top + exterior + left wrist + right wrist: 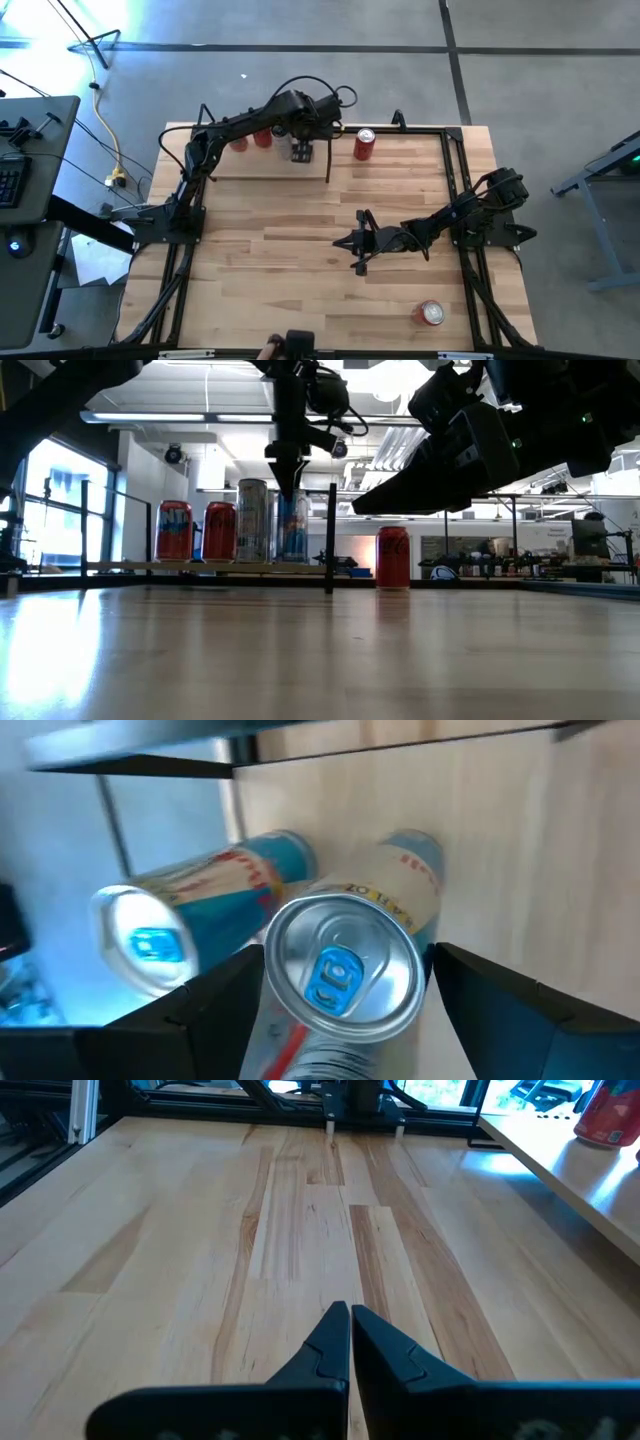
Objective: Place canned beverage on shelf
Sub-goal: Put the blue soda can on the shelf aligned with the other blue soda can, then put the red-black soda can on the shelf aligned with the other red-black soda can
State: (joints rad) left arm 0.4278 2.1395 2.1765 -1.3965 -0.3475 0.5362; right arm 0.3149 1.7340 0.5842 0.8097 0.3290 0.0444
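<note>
Nearest my left wrist camera is the round, brushed-metal top of a silver can (340, 970) with a blue pull tab, standing between the two dark fingers (215, 1010) of the left gripper (345, 1000), whose jaws are spread to either side of it and, as far as I can see, not pressing it. Just beside it stands a second slim can (200, 910) in blue and silver with red lettering. In the low view, I read four cylinders in a row on the shelf (200, 567), a thin pale wood platform with a black upright post at its end: two red cans (174, 531) to one side, then the tall silver can (253, 520), then the blue one (293, 530) under the descending arm. The left arm reaches from its base across the far edge of the counter (300, 290), with its wrist pointing down at a slight tilt over the shelf (262, 165). Another red can (364, 144) stands upright on the pale plank counter just past the shelf's end, and one more red can (431, 313) stands near the front right corner. The right gripper (352, 243) hangs low over mid-counter with its arm folded and outstretched, its tapered black jaws pressed together on nothing (350, 1342) above the bare, lightly grained wood.
</note>
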